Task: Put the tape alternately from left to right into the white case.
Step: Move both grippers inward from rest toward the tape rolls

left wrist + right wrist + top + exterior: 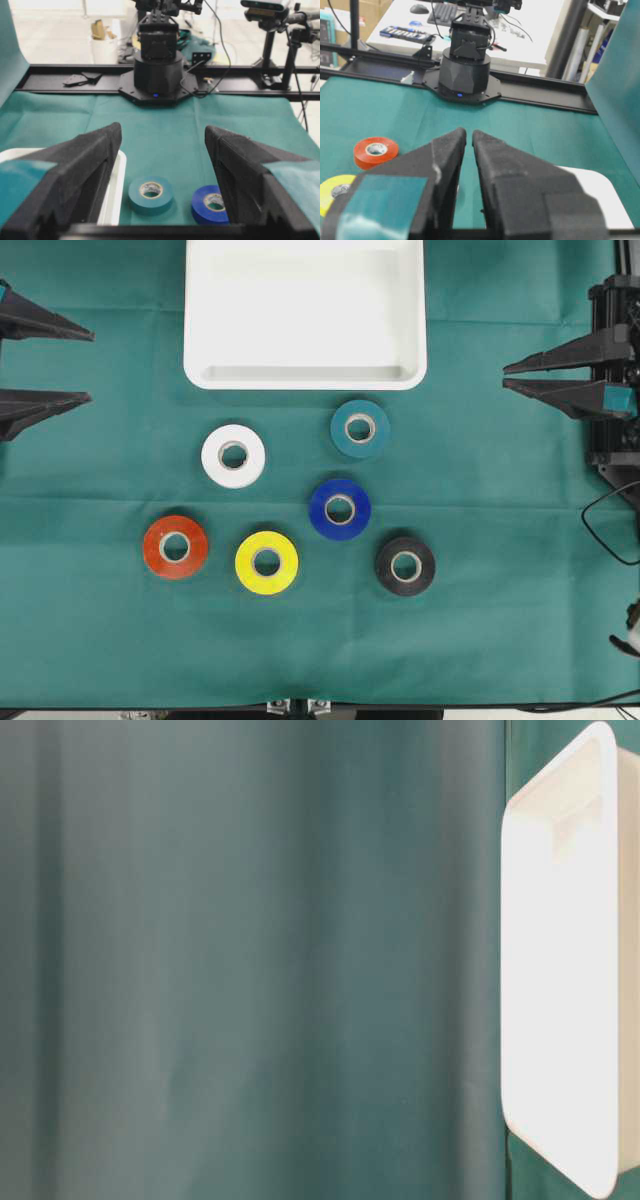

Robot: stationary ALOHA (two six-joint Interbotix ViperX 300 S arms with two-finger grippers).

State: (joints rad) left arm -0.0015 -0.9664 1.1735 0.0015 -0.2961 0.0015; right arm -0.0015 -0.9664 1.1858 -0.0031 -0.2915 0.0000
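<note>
The white case (305,377) lies flat at the middle of the tabletop's (500,570) far edge, holding nothing, its long side running along that edge. Six tape rolls lie flat on the green cloth nearer the front edge, all apart from one another and from the case: the teal roll (360,428) sits just beside the case's near right corner, the white roll (233,456) a little further out below its left half, the blue roll (340,509) in the middle, the red roll (175,547) furthest left, the yellow roll (266,562) between red and blue toward the front edge, and the black roll (405,566) furthest right. The left hand (88,366) hovers at the left edge with its fingers spread apart, grasping nothing. The right hand (506,376) hovers at the right edge, its fingers nearly clenched together with only a sliver between the tips, and nothing between them.
</note>
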